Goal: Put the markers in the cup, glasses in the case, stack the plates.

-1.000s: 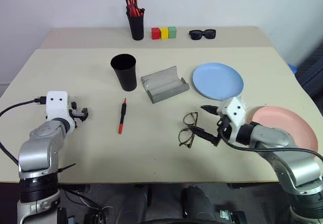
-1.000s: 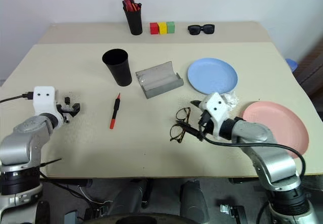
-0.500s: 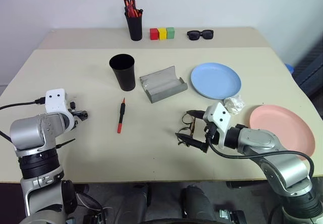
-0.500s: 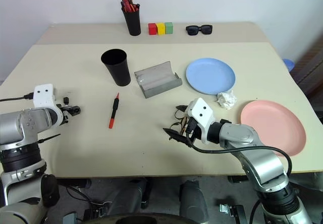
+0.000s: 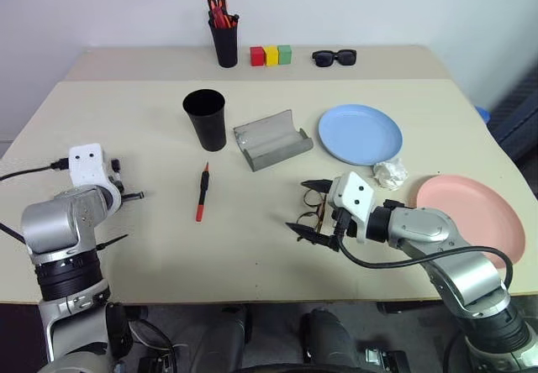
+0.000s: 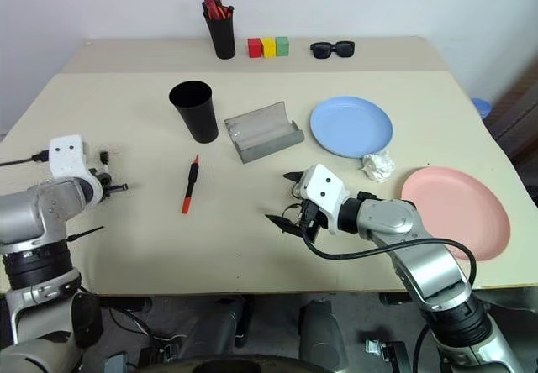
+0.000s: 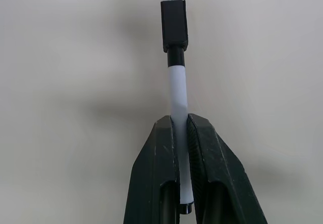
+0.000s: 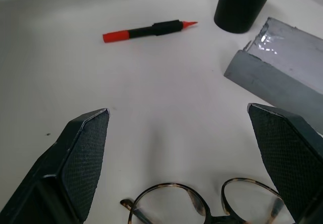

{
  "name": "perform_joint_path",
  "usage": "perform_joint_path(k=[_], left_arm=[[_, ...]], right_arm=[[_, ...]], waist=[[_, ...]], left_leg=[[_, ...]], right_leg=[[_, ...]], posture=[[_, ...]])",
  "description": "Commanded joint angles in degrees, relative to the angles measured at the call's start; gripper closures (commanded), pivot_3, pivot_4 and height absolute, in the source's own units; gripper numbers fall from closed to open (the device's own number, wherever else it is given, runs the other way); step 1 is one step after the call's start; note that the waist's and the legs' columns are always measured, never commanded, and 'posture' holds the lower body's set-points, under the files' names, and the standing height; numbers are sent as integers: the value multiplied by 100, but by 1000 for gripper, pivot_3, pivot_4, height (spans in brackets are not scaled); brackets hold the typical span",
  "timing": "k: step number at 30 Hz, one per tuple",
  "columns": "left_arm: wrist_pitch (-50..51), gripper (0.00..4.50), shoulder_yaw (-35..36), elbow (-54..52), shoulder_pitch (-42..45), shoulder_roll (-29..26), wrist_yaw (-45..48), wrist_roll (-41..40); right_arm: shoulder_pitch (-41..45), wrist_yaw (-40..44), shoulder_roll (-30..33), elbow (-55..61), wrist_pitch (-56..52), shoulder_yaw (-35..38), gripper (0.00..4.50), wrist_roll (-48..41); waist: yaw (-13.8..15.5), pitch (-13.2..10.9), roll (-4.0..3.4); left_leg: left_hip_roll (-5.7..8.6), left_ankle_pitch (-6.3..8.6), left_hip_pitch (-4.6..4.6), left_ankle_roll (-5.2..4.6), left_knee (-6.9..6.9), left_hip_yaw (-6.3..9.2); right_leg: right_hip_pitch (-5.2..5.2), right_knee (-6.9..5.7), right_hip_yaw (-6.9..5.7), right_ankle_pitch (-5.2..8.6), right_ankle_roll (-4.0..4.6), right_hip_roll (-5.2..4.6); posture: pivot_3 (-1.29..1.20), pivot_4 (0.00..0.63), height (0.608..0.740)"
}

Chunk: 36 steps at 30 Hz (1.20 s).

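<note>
Pinching one white pen (image 7: 177, 100), left pincer (image 7: 182, 133); right pincer (image 8: 184, 128) spread; two plates (image 5: 360, 134).

Looked over everything and there's honestly nothing readable anywhere, no text, labels, brands or numbers on any of the stuff on the table.
</note>
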<state>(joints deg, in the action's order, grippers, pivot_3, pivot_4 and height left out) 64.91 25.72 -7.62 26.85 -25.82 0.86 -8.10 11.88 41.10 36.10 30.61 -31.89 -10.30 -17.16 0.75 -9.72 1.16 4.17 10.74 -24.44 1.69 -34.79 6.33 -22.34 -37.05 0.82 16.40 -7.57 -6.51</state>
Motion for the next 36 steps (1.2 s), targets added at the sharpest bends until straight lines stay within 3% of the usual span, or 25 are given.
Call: perform_joint_path(k=[1,5,9,14,24,36], left_arm=[[-1394,4480,172,-197,316,40,-265,126],[-3123,4480,-75,-321,457,225,-227,135],[-3805,4480,-742,-130,706,571,-66,165],[-4856,4480,-1554,591,1178,899,-55,583],[-6308,4480,-1920,2722,1975,1533,-228,762],[-6465,4480,-2064,2892,1692,1781,-451,903]], right_arm=[[217,-288,-301,-86,216,129,0,85],[718,-1296,-1159,-574,443,603,0,239],[1062,-1949,-1793,-919,568,948,0,261],[1130,-1978,-1964,-987,621,743,0,347],[1002,-2105,-2197,-759,604,530,0,470],[997,-2186,-2162,-724,627,617,0,504]], waist=[[7,0,0],[-1,0,0],[24,0,0],[-8,-1,0],[-82,-1,-1],[-156,-1,-1]], left_leg=[[1,0,0,0,-1,-1],[2,0,-1,0,-2,-3],[4,-8,-1,-8,-2,-2],[11,-12,-3,-15,0,-6],[17,-13,-3,-17,1,-7],[17,-14,-3,-17,1,-3]], right_leg=[[0,2,0,0,0,-1],[0,6,2,-1,1,-2],[0,5,2,-1,-1,0],[7,-3,4,-2,-2,0],[-1,-15,3,-3,-5,9],[-2,-19,3,-6,-10,10]], posture=[[0,150,740],[0,150,740],[0,150,740],[0,150,740],[0,150,740],[0,150,740]])
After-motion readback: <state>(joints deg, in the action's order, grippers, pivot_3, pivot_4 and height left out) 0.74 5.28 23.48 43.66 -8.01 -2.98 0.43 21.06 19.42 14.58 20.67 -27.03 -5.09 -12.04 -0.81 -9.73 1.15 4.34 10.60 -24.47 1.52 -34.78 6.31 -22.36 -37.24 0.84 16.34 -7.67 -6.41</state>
